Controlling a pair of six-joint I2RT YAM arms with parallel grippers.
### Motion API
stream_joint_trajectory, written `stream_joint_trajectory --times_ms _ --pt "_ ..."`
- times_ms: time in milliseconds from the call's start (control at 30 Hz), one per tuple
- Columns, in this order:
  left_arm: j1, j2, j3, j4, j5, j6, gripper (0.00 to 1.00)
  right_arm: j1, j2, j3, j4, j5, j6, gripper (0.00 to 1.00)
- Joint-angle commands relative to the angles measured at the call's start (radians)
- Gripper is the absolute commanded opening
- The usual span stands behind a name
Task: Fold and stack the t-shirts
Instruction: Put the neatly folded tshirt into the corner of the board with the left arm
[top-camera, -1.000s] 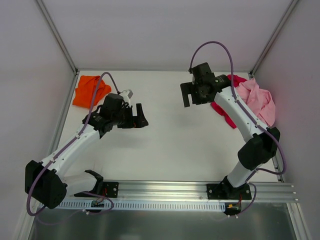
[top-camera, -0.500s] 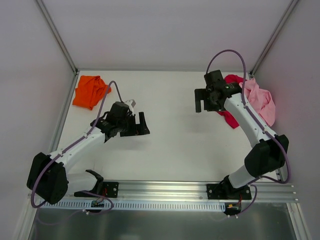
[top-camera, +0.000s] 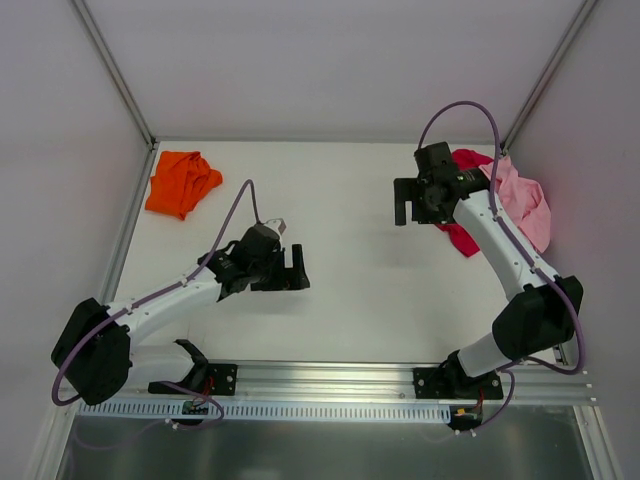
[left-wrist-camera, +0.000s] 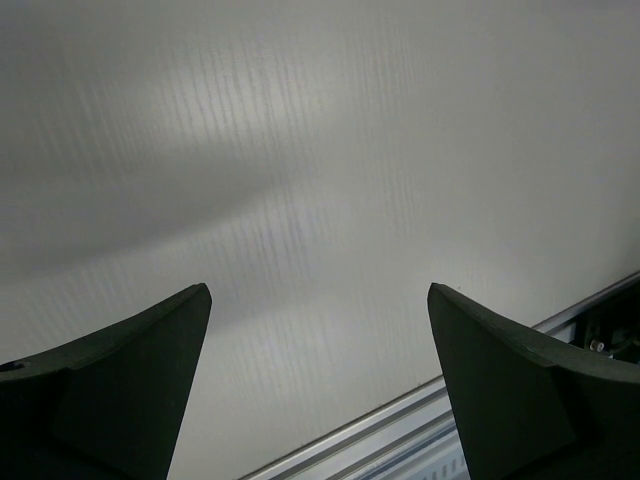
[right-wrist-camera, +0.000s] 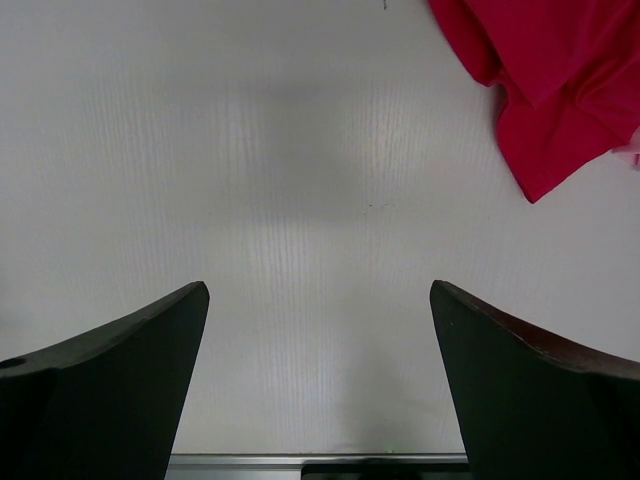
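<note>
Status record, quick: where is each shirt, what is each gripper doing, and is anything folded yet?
orange t-shirt: far left corner, crumpled
pink t-shirt: far right, by the wall, crumpled
red t-shirt: against the pink one, crumpled
left gripper: open, empty, over bare table
right gripper: open, empty, just left of the red t-shirt
folded: none
stacked: none

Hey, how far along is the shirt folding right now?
Nothing done: the orange t-shirt lies crumpled far left, the pink t-shirt and red t-shirt bunched together far right. Nothing in hand: left gripper and right gripper hang open over bare table. All folding and stacking is left.
</note>
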Motion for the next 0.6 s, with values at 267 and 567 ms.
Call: stream_joint_trajectory --times_ms 267,567 --pt "-0.001 -0.007 0.009 -0.006 -0.096 -0.017 0.92 -0.009 -0.047 0.004 0.033 -0.027 0.004 1.00" --pt "-0.001 0.005 0.014 -0.006 -0.098 -0.015 0.92 -0.009 -0.048 -0.002 0.037 -0.033 0.001 1.00"
